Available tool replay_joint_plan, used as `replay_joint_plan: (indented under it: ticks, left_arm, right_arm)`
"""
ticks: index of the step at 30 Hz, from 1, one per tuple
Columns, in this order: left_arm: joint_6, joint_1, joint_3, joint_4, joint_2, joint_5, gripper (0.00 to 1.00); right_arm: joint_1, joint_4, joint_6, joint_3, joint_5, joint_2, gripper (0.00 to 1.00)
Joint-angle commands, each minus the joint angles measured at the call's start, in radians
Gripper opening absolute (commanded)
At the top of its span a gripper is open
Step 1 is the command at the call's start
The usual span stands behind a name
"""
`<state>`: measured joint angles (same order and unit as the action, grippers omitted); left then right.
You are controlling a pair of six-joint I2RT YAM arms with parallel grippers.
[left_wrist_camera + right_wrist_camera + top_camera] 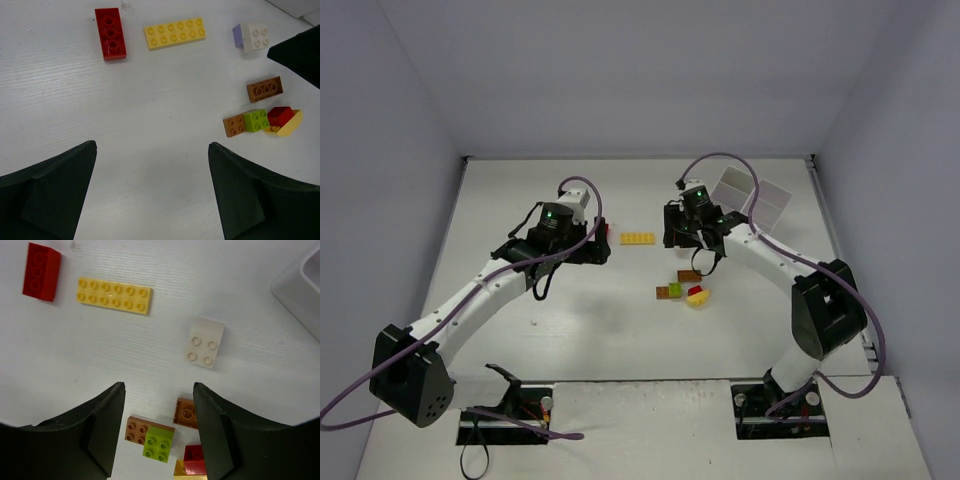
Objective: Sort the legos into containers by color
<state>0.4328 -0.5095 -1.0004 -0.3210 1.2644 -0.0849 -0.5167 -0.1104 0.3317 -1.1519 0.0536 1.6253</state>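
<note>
The legos lie loose on the white table. In the left wrist view I see a red brick [110, 33], a long yellow plate [175, 33], a white brick on a lavender one [251, 37], a brown brick [264, 89], a brown and lime pair [245, 122] and a red brick on a yellow piece [282, 120]. My left gripper [152, 146] is open and empty above bare table, near the red brick. My right gripper [159, 386] is open and empty, above the brown and lime pair [152, 436], with the white brick [206, 342] ahead. The white tray [750, 195] stands at the far right.
A corner of the tray [300, 287] shows at the right edge of the right wrist view. The right arm's dark body [300, 50] reaches into the left wrist view at the upper right. White walls enclose the table on three sides.
</note>
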Motion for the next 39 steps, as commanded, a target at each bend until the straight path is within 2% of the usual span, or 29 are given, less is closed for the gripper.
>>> replay_joint_plan:
  ticks: [1,10,22,34,39]
  left_arm:
    - [0.026,0.009,-0.007,-0.003,-0.016,0.008,0.86]
    - [0.023,0.014,0.011,-0.026,-0.028,0.005,0.86]
    - [0.029,0.026,0.026,-0.018,-0.028,-0.012,0.86]
    - [0.020,0.028,0.025,-0.013,-0.010,-0.032,0.86]
    - [0.017,0.029,0.023,-0.013,-0.005,-0.038,0.86]
  right_arm:
    - [0.001,0.029,0.113,-0.023,-0.110,0.024,0.53]
    - [0.004,0.026,0.130,-0.091,-0.161,0.183,0.53]
    - [0.021,0.037,0.106,-0.155,-0.201,0.261,0.50]
    - [0.040,0.038,-0.101,-0.226,-0.110,0.291,0.51]
    - [0.044,0.038,-0.265,-0.238,-0.063,0.298,0.52]
